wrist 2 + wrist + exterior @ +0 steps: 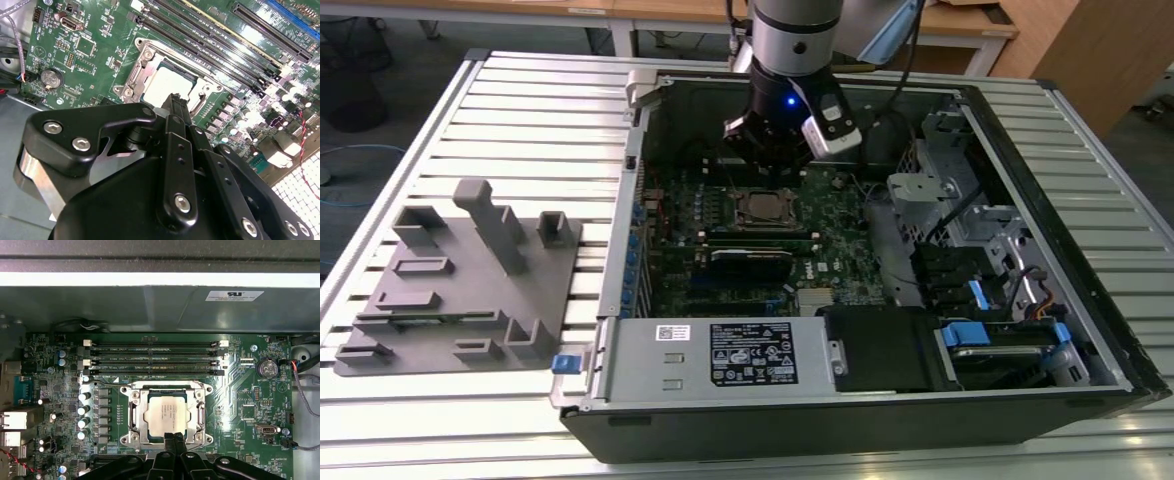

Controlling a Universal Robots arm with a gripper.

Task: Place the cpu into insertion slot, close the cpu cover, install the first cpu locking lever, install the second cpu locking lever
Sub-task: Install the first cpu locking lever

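Cpu (163, 412) lies flat in the insertion slot (134, 415), one edge just beside the fingers (170, 441), which are pressed together and hold nothing. Long memory slots (152, 359) crowd the socket's far side; the open computer case (854, 420) rests on a slatted desk (520, 110).

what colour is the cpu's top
Silvery-grey metal; the cpu shows best in the first wrist view.

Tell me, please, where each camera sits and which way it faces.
Exterior view: off the arm, high, looking down into the open computer case; the arm and end effector show.
First wrist view: on the arm, facing squarely down at the green board; end effector tips show.
Second wrist view: on the arm, slanting past the end effector's linkage.
Both wrist views share the cpu near those tips.
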